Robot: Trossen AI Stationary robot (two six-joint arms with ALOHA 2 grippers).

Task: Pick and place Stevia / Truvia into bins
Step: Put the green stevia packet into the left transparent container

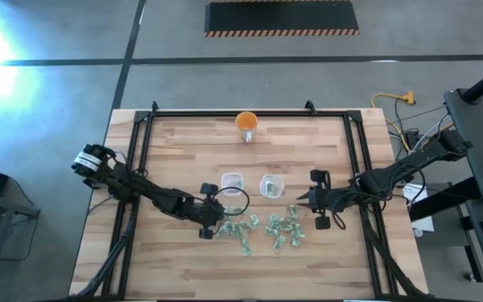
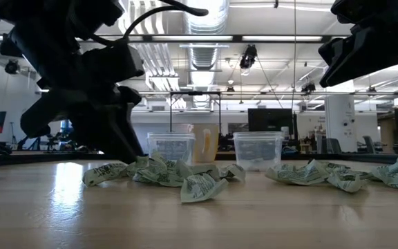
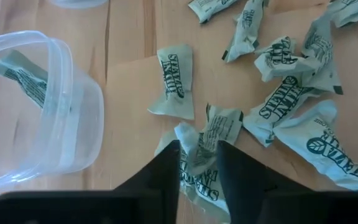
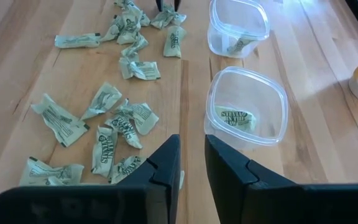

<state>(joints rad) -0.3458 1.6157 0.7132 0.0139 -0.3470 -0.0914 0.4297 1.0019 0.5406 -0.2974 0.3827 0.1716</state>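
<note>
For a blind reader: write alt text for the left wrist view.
The left gripper has its fingers closed on a Stevia sachet on the wooden table. More sachets lie scattered nearby, and a clear bin beside them holds one sachet.

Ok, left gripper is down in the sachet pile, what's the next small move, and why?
Probably lift straight up. The left gripper has its fingers closed around one sachet at the near edge of the pile, and the left bin, already holding one sachet, sits just beside it. The right gripper waits near the other bin.
</note>
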